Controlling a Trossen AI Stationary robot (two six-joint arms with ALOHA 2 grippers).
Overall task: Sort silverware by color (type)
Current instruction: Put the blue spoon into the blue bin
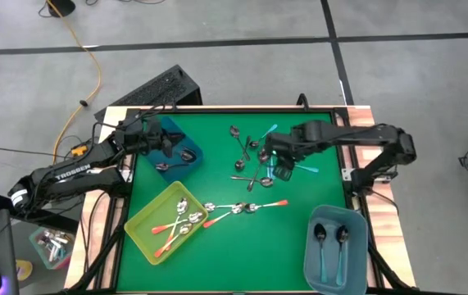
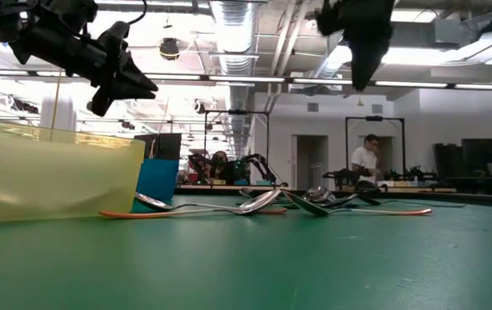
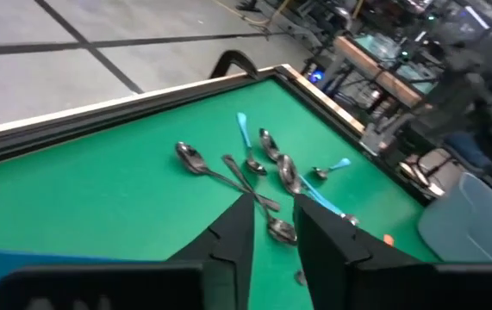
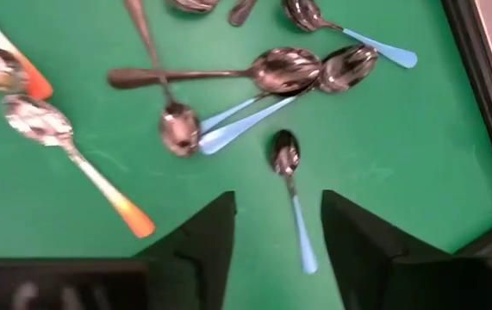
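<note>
right gripper (image 4: 276, 237) hangs over the spoon cluster mid-table, fingers spread, nothing between them. lined up straight ahead of the gap lies a small dark spoon with a pale teal-blue handle (image 4: 293, 198), alone on the green felt table top (image 4: 383, 155), bowl pointing away from the fingers, handle running in between them.

judgement: step in hand is the pick of this teal spoon, bound for the grey-blue plastic bin (image 1: 336, 246) that already holds two of the same kind.
- come straight down, one finger each side of the thin handle; it lies flat, so the tips must reach the felt before closing.
- grip near the neck rather than the tail end, or it may swing.
- keep clear of the crossed pair of teal-handled spoons (image 4: 254, 108) just beside the bowl.

left gripper (image 3: 271, 232) hovers over the dark blue plastic bin (image 1: 176, 152), where two grey metal spoons lie; fingers slightly apart, empty.

orange-handled silver spoons (image 1: 246, 207) wait in a row by the yellow-green bin (image 1: 143, 221), some already inside.
</note>
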